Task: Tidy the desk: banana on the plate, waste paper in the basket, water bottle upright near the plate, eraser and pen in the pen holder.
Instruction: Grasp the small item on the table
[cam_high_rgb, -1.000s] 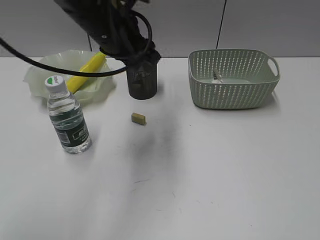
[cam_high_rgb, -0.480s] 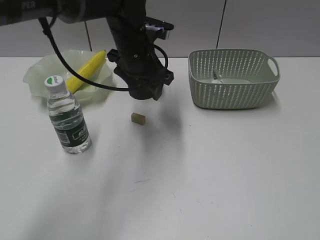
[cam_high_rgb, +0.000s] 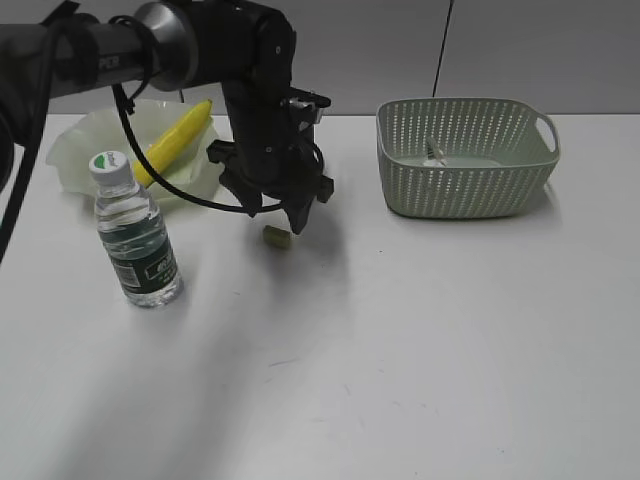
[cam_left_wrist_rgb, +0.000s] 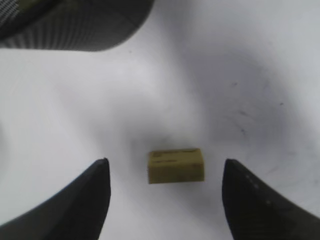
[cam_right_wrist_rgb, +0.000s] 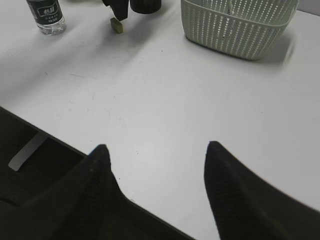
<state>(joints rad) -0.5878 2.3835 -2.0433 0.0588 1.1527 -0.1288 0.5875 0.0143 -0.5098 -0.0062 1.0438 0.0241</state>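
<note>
A small tan eraser (cam_high_rgb: 277, 238) lies on the white desk (cam_high_rgb: 420, 330). My left gripper (cam_high_rgb: 276, 214) is open just above it, and in the left wrist view the eraser (cam_left_wrist_rgb: 176, 165) lies between the spread fingers (cam_left_wrist_rgb: 165, 162), untouched. The black mesh pen holder (cam_left_wrist_rgb: 75, 25) stands just behind, hidden by the arm in the exterior view. The banana (cam_high_rgb: 180, 138) lies in the green ruffled plate (cam_high_rgb: 75, 150). The water bottle (cam_high_rgb: 135, 238) stands upright in front of the plate. My right gripper (cam_right_wrist_rgb: 155, 150) is open and empty over the desk's front edge. No pen shows.
The sage-green basket (cam_high_rgb: 465, 160) stands at the back right with a small pale scrap (cam_high_rgb: 433, 156) inside; I cannot tell what it is. The right wrist view also shows the basket (cam_right_wrist_rgb: 235, 22), bottle (cam_right_wrist_rgb: 46, 15) and eraser (cam_right_wrist_rgb: 117, 26).
My left arm has come forward and down from over the pen holder to the eraser, with its open fingers now on either side of it. Nothing else moved.
</note>
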